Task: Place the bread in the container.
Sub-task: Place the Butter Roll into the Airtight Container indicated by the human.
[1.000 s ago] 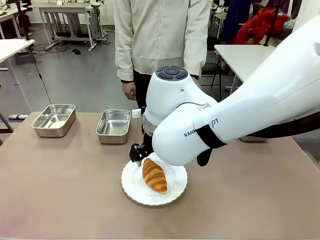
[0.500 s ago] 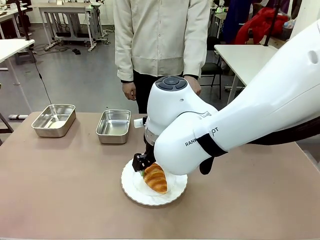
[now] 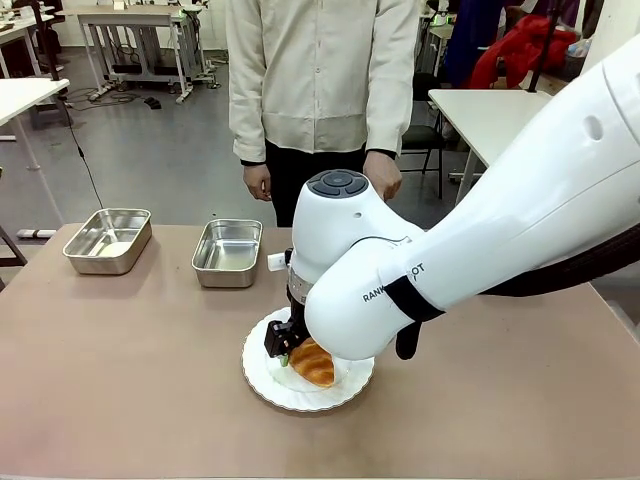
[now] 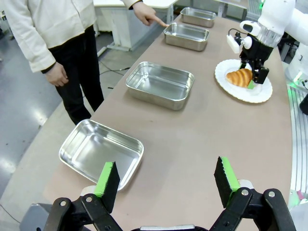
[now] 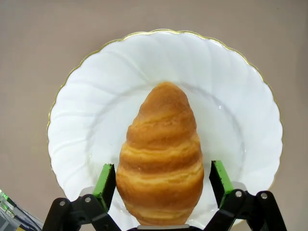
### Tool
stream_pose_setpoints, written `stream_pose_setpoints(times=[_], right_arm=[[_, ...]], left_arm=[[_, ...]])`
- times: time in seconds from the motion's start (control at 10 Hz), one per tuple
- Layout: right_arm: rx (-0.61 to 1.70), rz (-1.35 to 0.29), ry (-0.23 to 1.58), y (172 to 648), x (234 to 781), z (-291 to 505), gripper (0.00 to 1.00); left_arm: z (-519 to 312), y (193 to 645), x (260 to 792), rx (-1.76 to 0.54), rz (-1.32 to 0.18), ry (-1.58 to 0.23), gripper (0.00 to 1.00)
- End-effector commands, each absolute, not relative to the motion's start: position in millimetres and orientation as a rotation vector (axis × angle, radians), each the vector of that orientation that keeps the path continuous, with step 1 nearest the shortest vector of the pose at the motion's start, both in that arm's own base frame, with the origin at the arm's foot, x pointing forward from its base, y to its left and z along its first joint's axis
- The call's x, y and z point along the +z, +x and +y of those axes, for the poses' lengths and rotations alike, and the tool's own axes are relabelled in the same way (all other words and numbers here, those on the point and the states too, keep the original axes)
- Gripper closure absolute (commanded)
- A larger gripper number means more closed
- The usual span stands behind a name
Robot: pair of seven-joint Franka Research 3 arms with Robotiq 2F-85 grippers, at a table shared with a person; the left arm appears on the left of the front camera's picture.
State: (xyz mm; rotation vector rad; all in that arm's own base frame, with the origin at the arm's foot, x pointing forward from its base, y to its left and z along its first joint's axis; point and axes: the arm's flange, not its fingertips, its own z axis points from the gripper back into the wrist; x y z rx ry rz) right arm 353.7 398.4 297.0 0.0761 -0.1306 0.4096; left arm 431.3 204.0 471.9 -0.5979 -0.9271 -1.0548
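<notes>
Croissant [image 5: 161,154] is laid on the white plate [image 5: 91,101], long axis running straight away from the right gripper [image 5: 162,177], tapered tip aimed at the plate's far rim, fat end sat between the jaws. Golden-brown, glossy, ridged in bands across. Jaws are spread wide, green pads [image 5: 107,177] set just beside each flank, actual contact can't be told. Left gripper [image 4: 166,183] is spread wide too, nothing gripped, near a steel pan [image 4: 98,149]

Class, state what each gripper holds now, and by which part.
Nothing yet. The right gripper, jaws open, straddles one end of the bread; the left gripper is open, empty.
</notes>
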Motion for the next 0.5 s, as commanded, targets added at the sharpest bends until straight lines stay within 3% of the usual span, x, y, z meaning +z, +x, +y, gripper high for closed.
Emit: stream_pose_setpoints(times=[0.0,0.1,0.2,0.3,0.4], right_arm=[[0.398,-0.141,0.090,357.7,294.1,404.5,0.00],[0.391,-0.135,0.086,359.2,293.1,403.8,0.00],[0.385,-0.133,0.089,358.4,293.1,404.4,0.20],[0.389,-0.131,0.085,358.7,292.9,404.1,0.20],[0.391,-0.129,0.077,358.7,293.0,404.3,0.40]], left_arm=[[202.7,430.4,473.1,-1.067,-0.936,-0.594,0.00],[202.7,430.4,473.1,-1.067,-0.936,-0.594,0.00],[202.7,430.4,473.1,-1.067,-0.936,-0.594,0.00],[202.7,430.4,473.1,-1.067,-0.936,-0.594,0.00],[202.7,430.4,473.1,-1.067,-0.936,-0.594,0.00]])
